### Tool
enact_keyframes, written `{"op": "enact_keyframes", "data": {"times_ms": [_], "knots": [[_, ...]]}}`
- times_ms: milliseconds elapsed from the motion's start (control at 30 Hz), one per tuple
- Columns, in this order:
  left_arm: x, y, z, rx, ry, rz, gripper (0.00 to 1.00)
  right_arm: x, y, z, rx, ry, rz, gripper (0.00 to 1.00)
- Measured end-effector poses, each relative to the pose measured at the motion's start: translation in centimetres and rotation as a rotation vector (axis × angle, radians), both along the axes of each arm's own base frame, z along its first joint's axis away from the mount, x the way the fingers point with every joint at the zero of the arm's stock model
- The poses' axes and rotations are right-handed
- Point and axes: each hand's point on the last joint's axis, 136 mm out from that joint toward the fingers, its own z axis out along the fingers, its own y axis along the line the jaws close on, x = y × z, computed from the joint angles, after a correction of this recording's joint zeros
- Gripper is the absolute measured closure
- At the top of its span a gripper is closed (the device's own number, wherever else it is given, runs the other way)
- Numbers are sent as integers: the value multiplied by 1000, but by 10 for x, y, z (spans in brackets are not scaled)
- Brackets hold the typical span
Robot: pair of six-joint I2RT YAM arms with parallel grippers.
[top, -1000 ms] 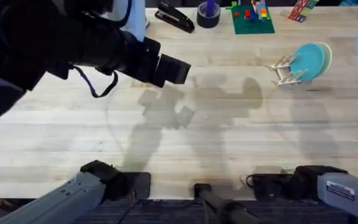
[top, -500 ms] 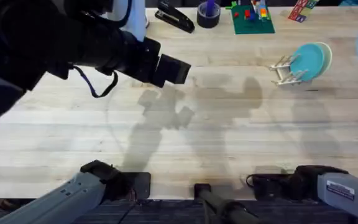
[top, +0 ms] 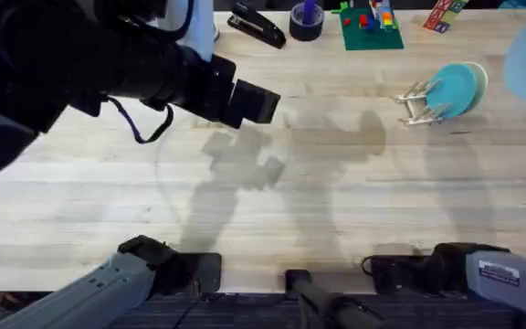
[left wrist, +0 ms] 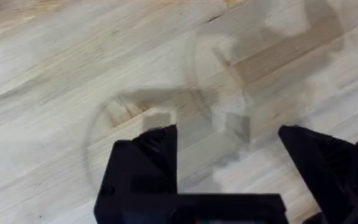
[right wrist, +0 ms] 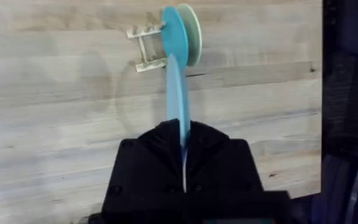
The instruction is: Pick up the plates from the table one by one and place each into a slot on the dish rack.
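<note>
1. Over on the far right of the tabletop (top: 245, 210), my dish rack (right wrist: 146, 46) holds teal and cream plates (right wrist: 188, 31).
2. My right gripper (right wrist: 183, 146) is clamped on a light blue plate (right wrist: 176, 99); the left gripper (left wrist: 229, 155) is spread wide.
3. No readable writing except letters on the colourful blocks.

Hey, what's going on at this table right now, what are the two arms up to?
The right gripper is shut on a light blue plate, held edge-on above the table and lined up with the dish rack. Two plates already stand in the rack, a teal plate and a pale cream plate behind it. The left gripper is open over bare wood, holding nothing. Along the table's far edge sit a stapler, a tape roll and toy blocks.
</note>
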Motion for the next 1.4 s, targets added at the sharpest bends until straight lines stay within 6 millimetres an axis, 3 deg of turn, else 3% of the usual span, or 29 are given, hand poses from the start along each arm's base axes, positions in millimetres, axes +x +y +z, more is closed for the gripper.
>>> {"op": "enact_keyframes", "data": {"times_ms": [233, 600, 767, 1133, 1400], "knots": [[-20, 8, -14, 41, 96, 0, 6, 29, -8, -28, -1, 97, -2, 973], [-102, 44, -46, 196, 454, 1, 6, 64, -27, -62, 67, 164, 58, 972], [-102, 44, -46, 196, 453, 1, 5, 72, -38, -73, 65, 187, 68, 972], [-101, 44, -46, 196, 452, 2, 6, 90, -42, -108, 75, 280, 125, 972], [-101, 44, -46, 196, 452, 1, 6, 95, -36, -110, 81, 282, 207, 972]]}}
